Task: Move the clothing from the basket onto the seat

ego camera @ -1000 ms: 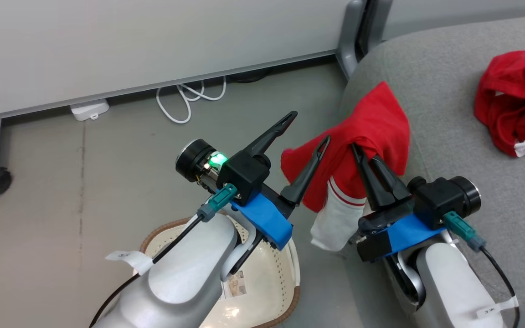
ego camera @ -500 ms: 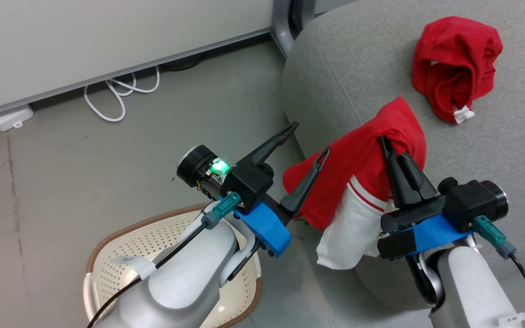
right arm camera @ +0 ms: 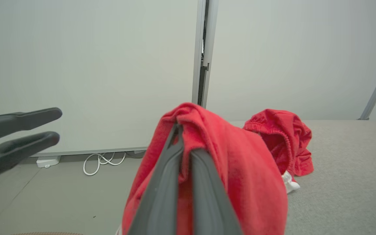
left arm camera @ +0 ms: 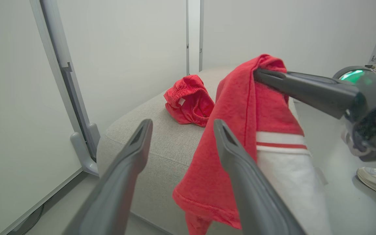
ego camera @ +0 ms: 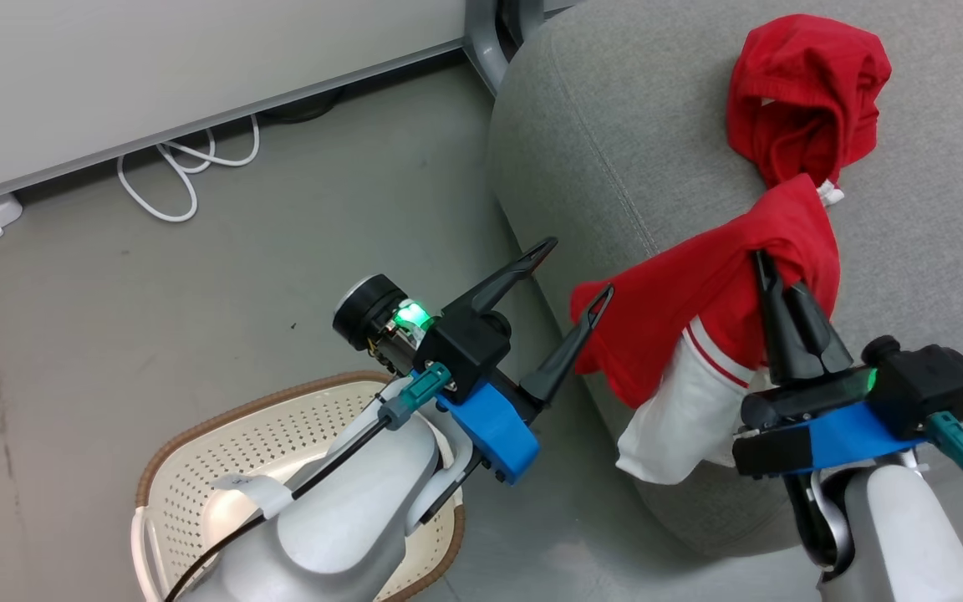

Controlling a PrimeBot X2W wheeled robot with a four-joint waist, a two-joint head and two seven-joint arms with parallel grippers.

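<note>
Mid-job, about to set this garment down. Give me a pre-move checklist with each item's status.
1. Right gripper shut on the red garment with white panels and stripe trim: ok.
2. That garment fully above the light-grey fabric sofa: not ok, its white panel hangs past the rounded edge.
3. Left gripper open: ok.
4. Left gripper clear of the held garment: cannot tell, one finger overlaps it.
5. Crumpled plain red garment lying on the sofa: ok.
6. Cream perforated plastic basket emptied: cannot tell, the left forearm hides much of it.
</note>
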